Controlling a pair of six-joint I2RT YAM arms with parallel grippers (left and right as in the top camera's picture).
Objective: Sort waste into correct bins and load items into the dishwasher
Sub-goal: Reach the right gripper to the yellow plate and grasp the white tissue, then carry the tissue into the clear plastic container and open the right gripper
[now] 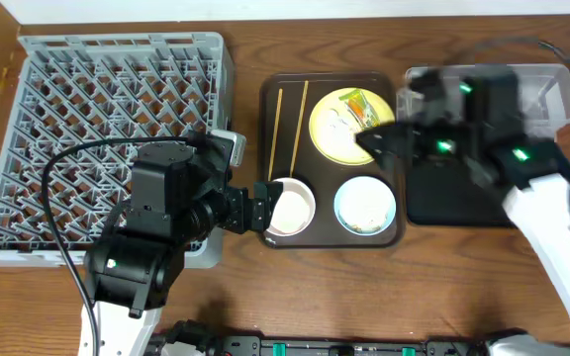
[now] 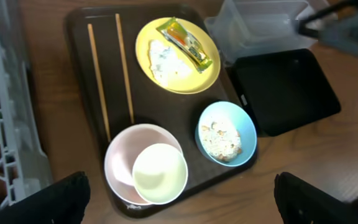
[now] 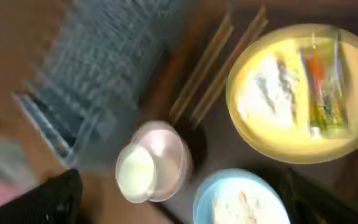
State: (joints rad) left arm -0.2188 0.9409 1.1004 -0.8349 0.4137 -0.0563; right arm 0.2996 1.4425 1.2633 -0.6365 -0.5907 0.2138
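Note:
On the dark brown serving tray lie two chopsticks and a yellow plate with a green-and-yellow wrapper and a white tissue. The tray also holds a white bowl with a small white cup in it, and a light blue bowl with food scraps. My left gripper is open and empty, just near of the white bowl. My right gripper is open and empty above the plate and blue bowl. That view is blurred.
The grey dish rack stands at the left. The clear tub and the black tray sit right of the serving tray, partly under my right arm. Bare wood table lies along the front edge.

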